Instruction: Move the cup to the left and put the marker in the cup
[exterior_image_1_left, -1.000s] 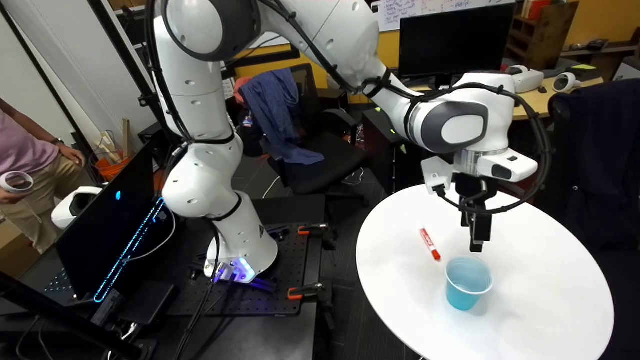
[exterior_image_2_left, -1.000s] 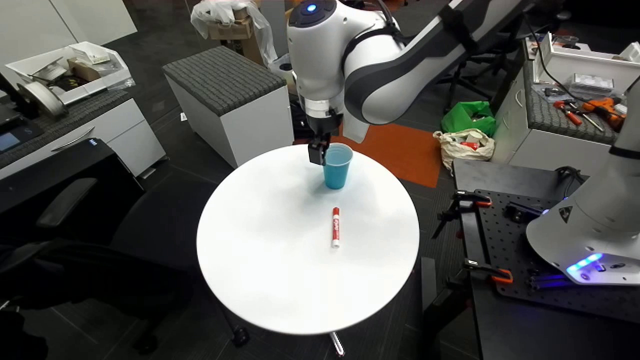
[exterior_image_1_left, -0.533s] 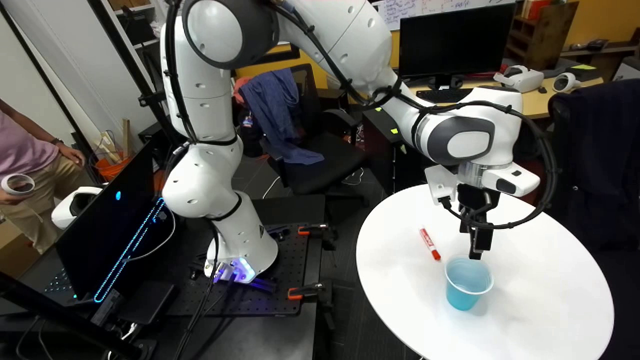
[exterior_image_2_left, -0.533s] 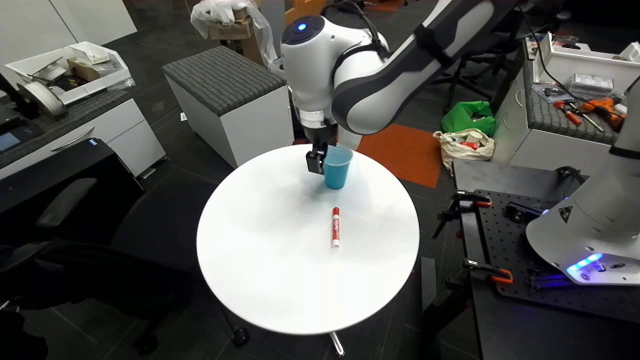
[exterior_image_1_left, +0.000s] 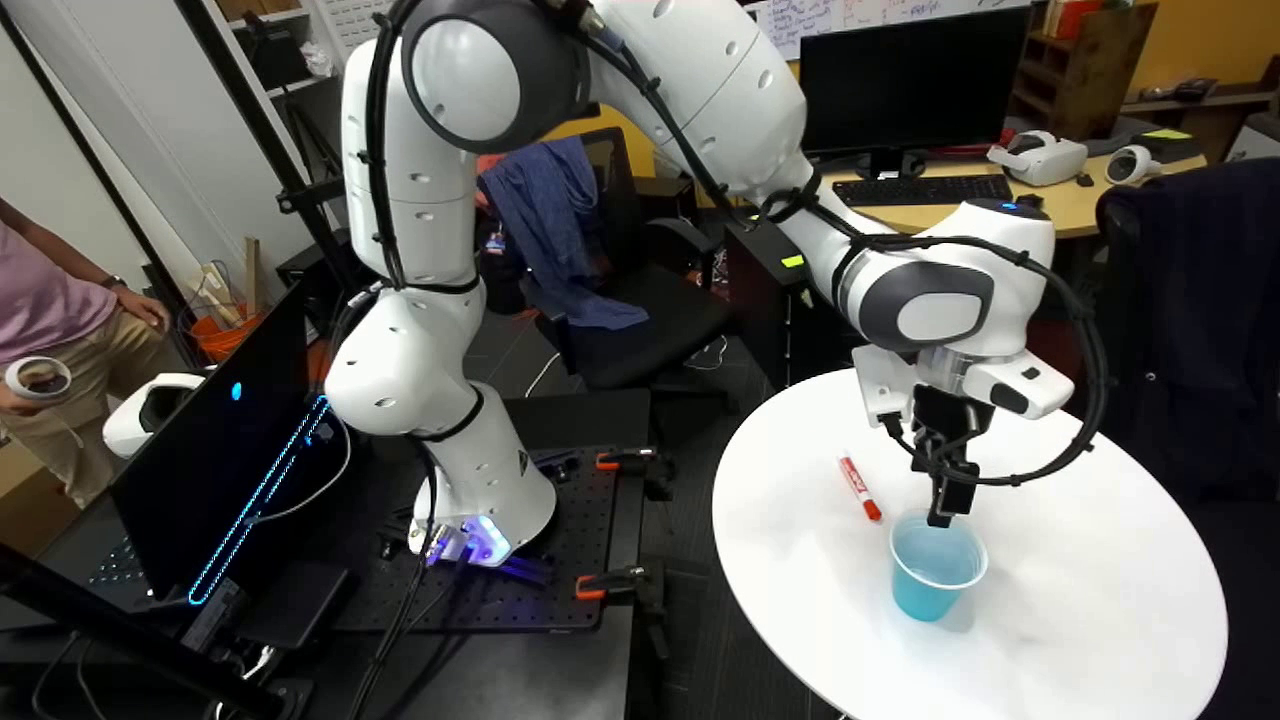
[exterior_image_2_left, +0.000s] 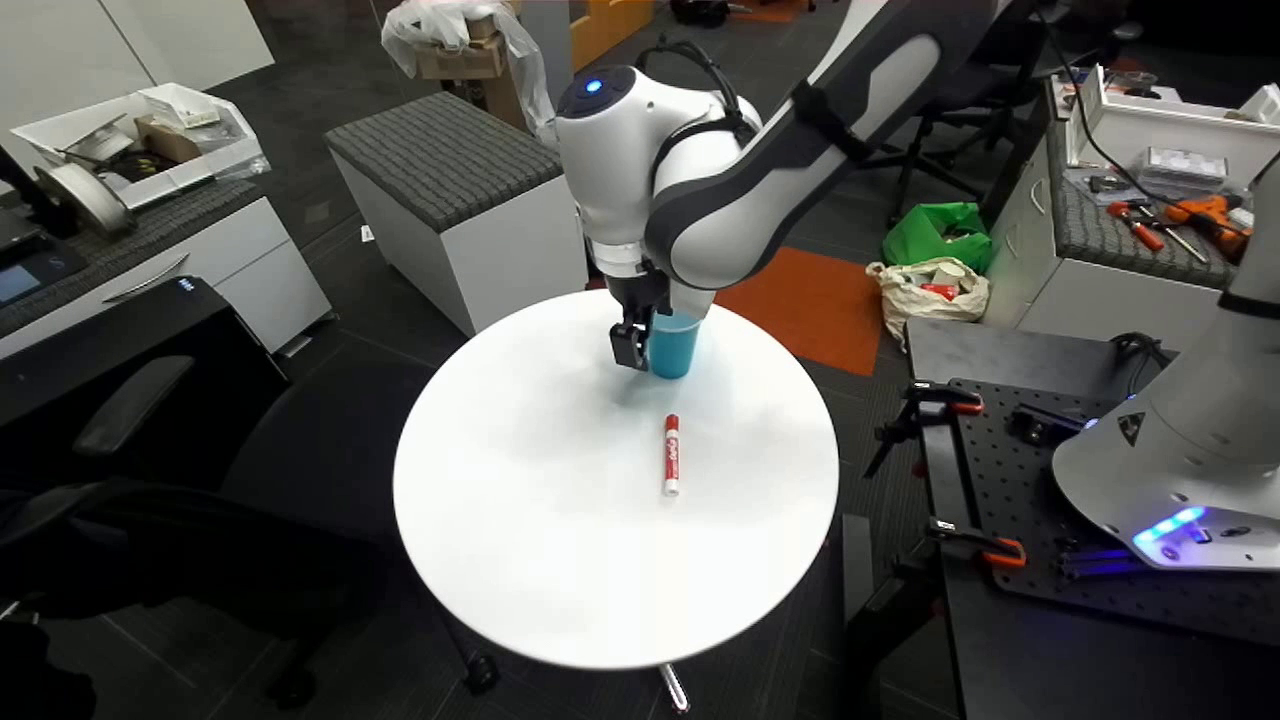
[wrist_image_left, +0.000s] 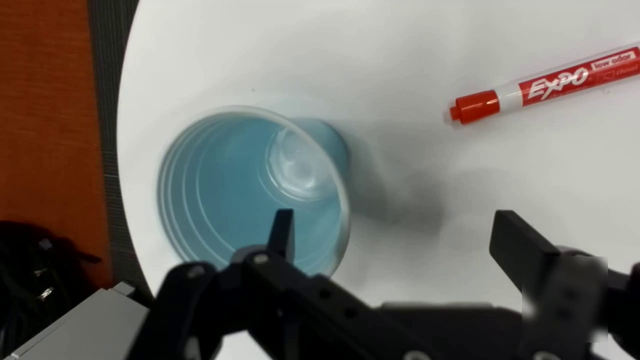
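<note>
Gripper (wrist_image_left: 393, 220) spread wide at the cup (exterior_image_1_left: 926, 594), holding nothing.
Blue cup upright on round white worktop (exterior_image_2_left: 560, 560); wrist view shows one finger (wrist_image_left: 283, 234) across its mouth, the other past the rim. Hard to tell if the first dips inside. Red marker (exterior_image_2_left: 672, 456) lies near the cup, apart, cap end towards it.

At two o'clock in the wrist view the marker (wrist_image_left: 555, 86) reads "EXPO" in white and "low odor" in red on white. The whiteboard (exterior_image_1_left: 850, 16), at one o'clock in an exterior view, bears writing (exterior_image_1_left: 812, 14) too small to read. A triangular sign (exterior_image_2_left: 1131, 428) marks the base (exterior_image_2_left: 1180, 465) at three o'clock in an exterior view.
</note>
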